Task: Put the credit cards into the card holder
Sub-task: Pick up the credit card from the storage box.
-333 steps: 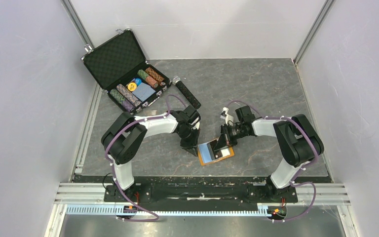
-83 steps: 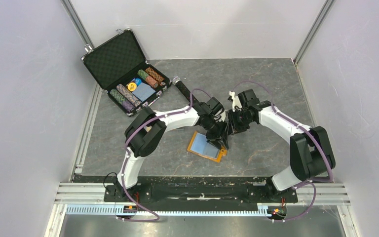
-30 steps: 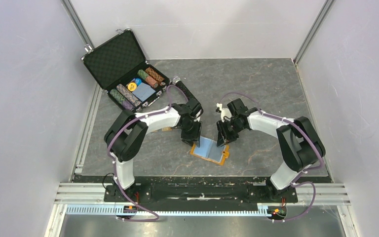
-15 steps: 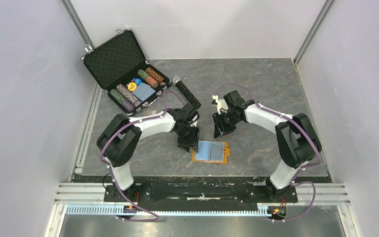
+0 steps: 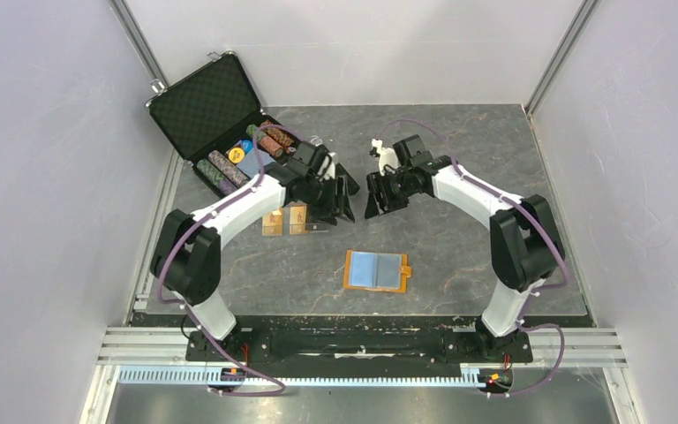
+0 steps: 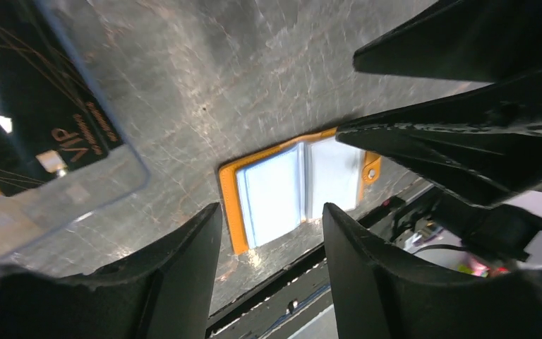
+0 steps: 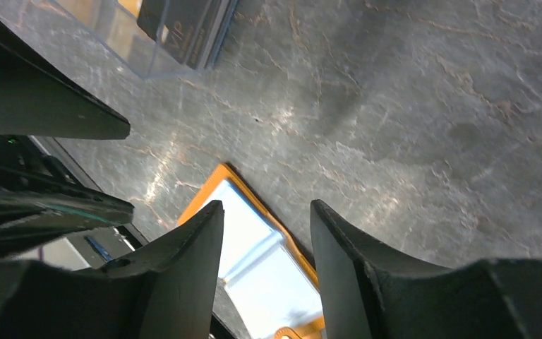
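Note:
The orange card holder (image 5: 375, 271) lies open and flat on the table, blue lining up, and also shows in the wrist views (image 6: 296, 194) (image 7: 265, 244). Two gold-tan credit cards (image 5: 284, 220) lie side by side behind and to its left. A black card marked VIP (image 6: 42, 134) (image 7: 183, 25) rests on a clear tray. My left gripper (image 5: 340, 208) (image 6: 272, 212) and right gripper (image 5: 375, 205) (image 7: 267, 206) hang above the table behind the holder, tips close together. Both are open and empty.
An open black foam-lined case (image 5: 229, 132) with stacks of chips stands at the back left. A black cylinder (image 5: 325, 157) lies beside it, partly under the left arm. The table's near edge has a metal rail (image 5: 362, 340).
Both arms have pulled back from the card holder toward the far side, and their jaws have widened. The holder has settled flat and square. The gold-tan cards have come into view.

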`<state>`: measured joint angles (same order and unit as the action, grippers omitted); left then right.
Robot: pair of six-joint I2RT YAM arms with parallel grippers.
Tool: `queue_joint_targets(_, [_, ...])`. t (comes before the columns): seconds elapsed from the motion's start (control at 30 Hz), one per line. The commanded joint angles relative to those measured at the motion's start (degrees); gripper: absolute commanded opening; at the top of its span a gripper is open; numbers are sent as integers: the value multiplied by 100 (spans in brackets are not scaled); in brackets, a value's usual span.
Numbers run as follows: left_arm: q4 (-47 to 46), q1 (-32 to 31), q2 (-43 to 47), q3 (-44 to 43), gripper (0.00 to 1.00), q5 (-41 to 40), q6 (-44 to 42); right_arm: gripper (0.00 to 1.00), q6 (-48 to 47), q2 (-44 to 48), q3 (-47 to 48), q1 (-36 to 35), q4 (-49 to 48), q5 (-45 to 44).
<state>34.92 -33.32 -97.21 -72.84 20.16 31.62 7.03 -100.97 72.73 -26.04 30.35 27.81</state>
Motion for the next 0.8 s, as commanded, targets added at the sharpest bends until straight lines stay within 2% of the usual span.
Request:
queue_joint_targets(0.0, [-292, 603, 150, -117, 62, 581, -112, 52, 407, -483, 593, -47, -261, 526])
queue_joint_targets(0.13, [-101, 1178, 22, -129, 60, 466, -224, 54, 785, -953, 1111, -213, -469, 865])
queue_joint_targets(0.27, [351, 1498, -284, -298, 60, -157, -461, 57, 1028, -1428, 1523, -378, -567, 1084])
queue_joint_targets(0.57, [595, 1539, -1292, -720, 54, -628, -812, 59, 1023, -1502, 1450, -424, -566, 1103])
queue_joint_targets(0.77, [572, 1535, -1549, -648, 52, -765, -956, 60, 945, -1374, 1227, -421, -574, 1043])
